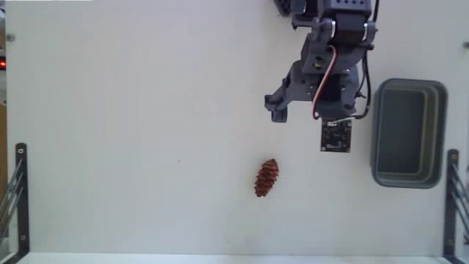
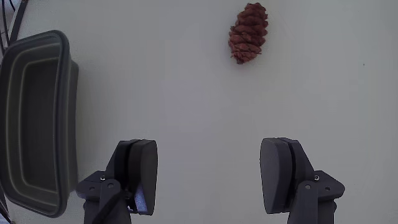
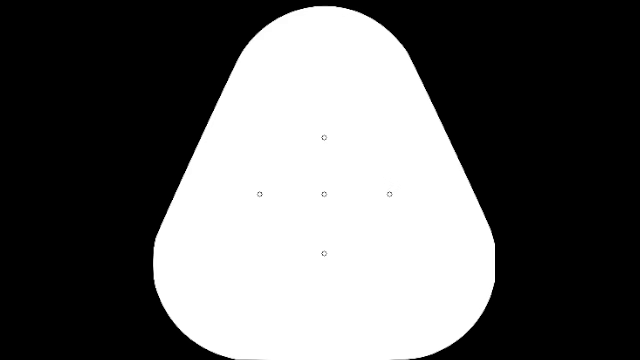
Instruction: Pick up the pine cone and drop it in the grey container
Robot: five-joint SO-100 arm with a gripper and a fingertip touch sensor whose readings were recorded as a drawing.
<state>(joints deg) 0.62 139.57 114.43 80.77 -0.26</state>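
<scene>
The pine cone [image 1: 267,178] is a small reddish-brown scaly oval that lies alone on the white table, in the lower middle of the fixed view. My gripper [image 1: 306,121] hangs above the table, up and to the right of the cone and not touching it. In the wrist view the gripper [image 2: 209,168] is open, its two dark fingers wide apart with nothing between them, and the pine cone [image 2: 249,33] lies well ahead of them. The grey container [image 1: 375,132] stands at the right of the fixed view, just right of the arm. The same container [image 2: 67,124] sits at the left edge of the wrist view, with nothing visible inside.
Black metal brackets stand at the table's left edge [image 1: 20,198] and right edge [image 1: 453,198] in the fixed view. A small red light [image 1: 3,64] glows at the far left. Dark cables [image 2: 11,12] cross the wrist view's top left corner.
</scene>
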